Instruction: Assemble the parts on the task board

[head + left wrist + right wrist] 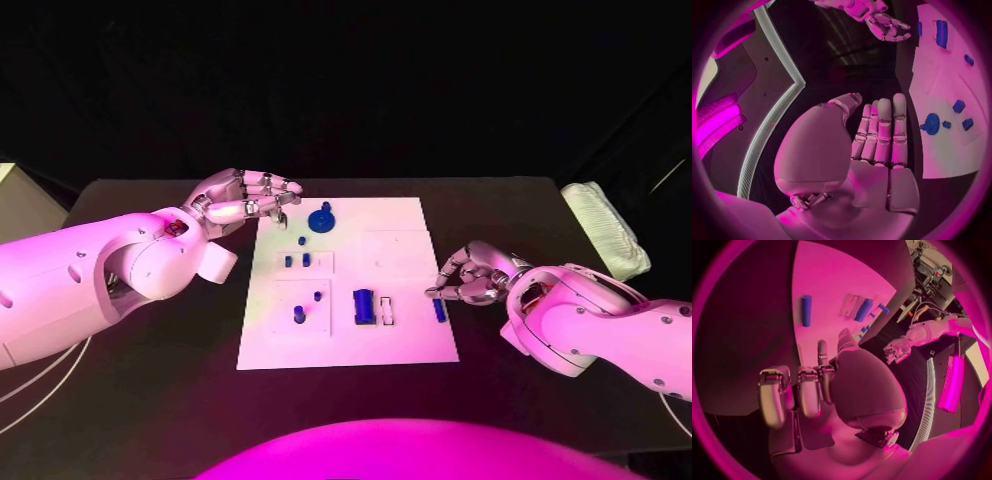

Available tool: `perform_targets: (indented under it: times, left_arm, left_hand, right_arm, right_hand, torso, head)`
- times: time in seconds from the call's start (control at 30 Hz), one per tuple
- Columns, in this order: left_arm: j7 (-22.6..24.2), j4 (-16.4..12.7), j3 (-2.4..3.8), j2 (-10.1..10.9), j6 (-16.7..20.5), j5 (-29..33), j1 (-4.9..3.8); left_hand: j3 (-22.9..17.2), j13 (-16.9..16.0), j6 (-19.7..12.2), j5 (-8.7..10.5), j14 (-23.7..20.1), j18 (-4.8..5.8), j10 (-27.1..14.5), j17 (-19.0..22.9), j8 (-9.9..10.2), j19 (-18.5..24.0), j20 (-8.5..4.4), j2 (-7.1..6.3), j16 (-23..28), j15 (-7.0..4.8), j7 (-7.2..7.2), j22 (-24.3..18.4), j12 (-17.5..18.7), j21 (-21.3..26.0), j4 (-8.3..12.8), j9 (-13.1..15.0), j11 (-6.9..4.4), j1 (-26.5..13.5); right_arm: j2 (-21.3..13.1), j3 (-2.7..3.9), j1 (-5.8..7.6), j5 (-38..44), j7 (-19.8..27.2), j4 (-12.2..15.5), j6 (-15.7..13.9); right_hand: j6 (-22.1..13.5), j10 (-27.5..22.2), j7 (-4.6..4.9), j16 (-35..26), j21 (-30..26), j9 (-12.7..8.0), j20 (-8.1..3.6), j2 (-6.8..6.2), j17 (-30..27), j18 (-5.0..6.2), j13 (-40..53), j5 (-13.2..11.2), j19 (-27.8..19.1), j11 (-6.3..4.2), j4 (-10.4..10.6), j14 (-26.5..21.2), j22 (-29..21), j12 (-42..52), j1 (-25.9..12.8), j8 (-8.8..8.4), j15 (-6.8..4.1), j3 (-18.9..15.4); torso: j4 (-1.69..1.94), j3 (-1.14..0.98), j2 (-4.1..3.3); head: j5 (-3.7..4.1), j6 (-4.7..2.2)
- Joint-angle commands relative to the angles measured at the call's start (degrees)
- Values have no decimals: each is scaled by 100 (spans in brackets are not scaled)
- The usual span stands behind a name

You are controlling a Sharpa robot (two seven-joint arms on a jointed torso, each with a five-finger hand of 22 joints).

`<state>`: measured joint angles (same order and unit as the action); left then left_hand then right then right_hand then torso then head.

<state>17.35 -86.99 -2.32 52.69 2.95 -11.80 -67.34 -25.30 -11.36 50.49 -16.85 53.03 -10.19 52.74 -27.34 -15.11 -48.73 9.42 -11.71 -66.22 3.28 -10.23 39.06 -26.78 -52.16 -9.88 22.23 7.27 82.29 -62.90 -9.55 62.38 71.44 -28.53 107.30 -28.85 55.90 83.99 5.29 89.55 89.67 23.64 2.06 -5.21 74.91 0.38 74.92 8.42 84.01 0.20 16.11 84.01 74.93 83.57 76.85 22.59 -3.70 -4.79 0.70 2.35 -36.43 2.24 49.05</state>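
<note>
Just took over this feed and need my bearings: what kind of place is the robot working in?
Probably a lab or demo bench: a black table against a dark backdrop, a white task board with small blue parts, and both hands, left and right, empty.

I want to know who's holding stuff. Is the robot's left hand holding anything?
No. The silver left hand is empty: its fingers stretch out with nothing between them.
</note>
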Motion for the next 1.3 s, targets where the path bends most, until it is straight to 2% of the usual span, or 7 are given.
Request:
perform_targets:
  times: [0.03,0.4,0.57,0.73,0.97,1.13,1.3]
  left_arm:
    - [98,-18,3,-12,-51,28,0]
    - [87,-15,3,-17,-69,28,1]
    - [78,-15,3,-12,-77,28,1]
    - [72,-18,3,-2,-80,28,0]
    - [65,-24,3,6,-83,28,0]
    - [59,-27,3,16,-87,28,0]
    - [53,-32,3,22,-93,28,0]
  left_hand:
    - [25,8,0,3,-16,-30,-45,-7,-7,-38,-7,-21,24,40,-14,-5,25,30,-18,-5,7,30]
    - [25,8,0,3,-16,-30,-45,-7,-7,-38,-7,-21,24,40,-14,-5,25,30,-18,-5,7,30]
    - [25,8,0,3,-16,-30,-45,-7,-7,-38,-7,-21,24,40,-14,-5,25,30,-18,-5,7,30]
    - [25,8,0,3,-16,-30,-45,-7,-7,-38,-7,-21,24,40,-14,-5,25,30,-18,-5,7,30]
    - [25,8,0,3,-16,-30,-45,-7,-7,-38,-7,-21,24,40,-14,-5,25,30,-18,-5,7,30]
    - [32,7,0,3,-13,-31,-39,-11,-9,-44,-6,-17,23,40,-15,-10,15,37,-27,-7,7,39]
    - [32,7,0,3,-13,-31,-39,-11,-9,-44,-6,-17,23,40,-15,-10,15,37,-27,-7,7,39]
  right_arm:
    - [-60,-6,-72,444,-44,-12,193]
    - [5,-18,-260,664,-315,-158,249]
    - [95,-20,-315,685,-388,-251,284]
    - [159,-22,-362,702,-447,-335,364]
    - [237,-24,-417,766,-504,-404,490]
    - [302,-26,-447,843,-541,-434,581]
    - [357,-28,-462,956,-596,-443,637]
  right_hand:
    - [-13,236,-8,32,33,-7,56,5,1478,-38,1033,-3,599,55,9,591,1507,21,72,-14,56,38]
    - [97,255,-26,34,33,-18,58,14,1482,-38,1054,-11,599,42,50,592,1507,43,37,-5,49,74]
    - [140,262,-36,33,33,-26,55,11,1481,-38,1062,-14,599,33,58,592,1507,51,-25,-5,43,79]
    - [149,266,-39,35,33,-28,54,10,1486,-38,1067,-14,599,31,58,593,1507,56,-37,-5,41,81]
    - [181,271,-53,35,33,-32,50,6,1487,-38,1073,-10,599,21,43,593,1507,62,-32,-1,34,100]
    - [218,275,-73,35,33,-58,35,-19,1485,-38,1080,-2,599,0,0,593,1507,63,138,-25,14,207]
    - [286,282,-100,35,33,-136,6,-66,1487,-38,1094,12,599,-29,-72,593,1507,65,590,-102,-14,638]
  torso:
    - [-7,1,-1]
    - [23,9,-2]
    - [22,3,-4]
    - [19,12,-5]
    - [15,6,-6]
    - [17,6,-5]
    - [16,7,-1]
  head:
    - [34,-2]
    - [68,1]
    - [62,11]
    - [55,29]
    - [49,49]
    - [55,57]
    - [58,69]
